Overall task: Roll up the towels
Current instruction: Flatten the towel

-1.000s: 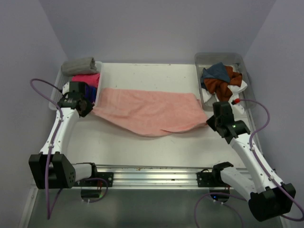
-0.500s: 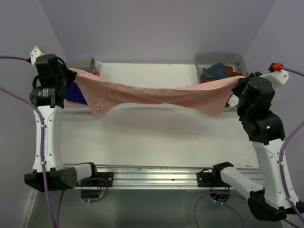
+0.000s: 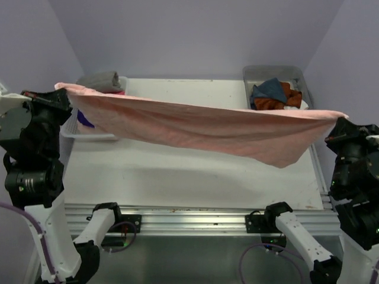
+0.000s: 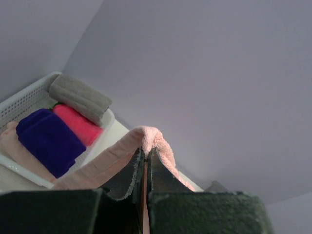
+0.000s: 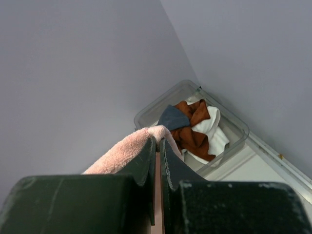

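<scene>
A salmon pink towel (image 3: 201,127) hangs stretched in the air across the table, held by one corner at each end. My left gripper (image 3: 62,90) is shut on its left corner (image 4: 151,139), high at the left. My right gripper (image 3: 337,118) is shut on its right corner (image 5: 153,132), high at the right. Rolled grey (image 4: 80,97), hot pink (image 4: 78,124) and purple (image 4: 48,141) towels lie in the white basket (image 4: 24,95). Loose teal (image 5: 173,118), rust orange (image 5: 195,139) and white (image 5: 214,139) towels lie in the clear bin (image 5: 234,122).
The white basket (image 3: 89,135) sits at the table's back left and the clear bin (image 3: 296,74) at its back right. A metal rail (image 3: 189,213) runs along the table's near edge. Purple walls close in on three sides.
Both arms have lifted the salmon pink towel off the table and moved apart and toward the camera, drawing it out taut in the air.
</scene>
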Robot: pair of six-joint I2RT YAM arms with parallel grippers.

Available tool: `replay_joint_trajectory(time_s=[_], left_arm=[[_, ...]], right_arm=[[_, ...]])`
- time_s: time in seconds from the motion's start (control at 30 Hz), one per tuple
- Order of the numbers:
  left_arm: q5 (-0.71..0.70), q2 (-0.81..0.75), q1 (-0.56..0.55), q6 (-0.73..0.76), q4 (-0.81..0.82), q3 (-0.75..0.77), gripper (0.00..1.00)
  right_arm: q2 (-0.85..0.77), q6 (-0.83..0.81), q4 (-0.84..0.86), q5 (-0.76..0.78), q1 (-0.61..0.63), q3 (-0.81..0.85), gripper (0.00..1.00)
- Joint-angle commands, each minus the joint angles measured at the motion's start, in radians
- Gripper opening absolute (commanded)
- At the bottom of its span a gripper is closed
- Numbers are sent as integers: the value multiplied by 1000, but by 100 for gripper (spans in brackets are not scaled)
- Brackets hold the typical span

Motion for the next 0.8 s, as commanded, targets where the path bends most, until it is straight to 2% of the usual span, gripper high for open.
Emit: replay_joint_trajectory(time_s=[0.0,0.17,0.3,0.4,0.5,0.6,0.73,0.77], left_arm=[[-65,-75,12,39,-40,60,0],[-79,-115,12,70,-129,133,0],[-66,-125,12,76,-152,78,0],[-43,-102,12,74,-190,-24,0],[-30,-85,12,82,-170,-187,0],[-16,-36,12,76,-110,-409,0],[6,68,12,62,58,-586,0],[1,133,12,45,86,-608,0]], right_arm=[[-53,-33,-69,47,-4,46,0],[-90,-16,-175,27,-4,78,0],[-91,-2,-216,24,-4,58,0],[-72,10,-230,32,-4,-24,0],[-23,26,-181,23,-4,-159,0],[72,47,-90,3,-6,-306,0],[241,78,33,-17,-4,-443,0],[283,85,58,-13,-4,-452,0]])
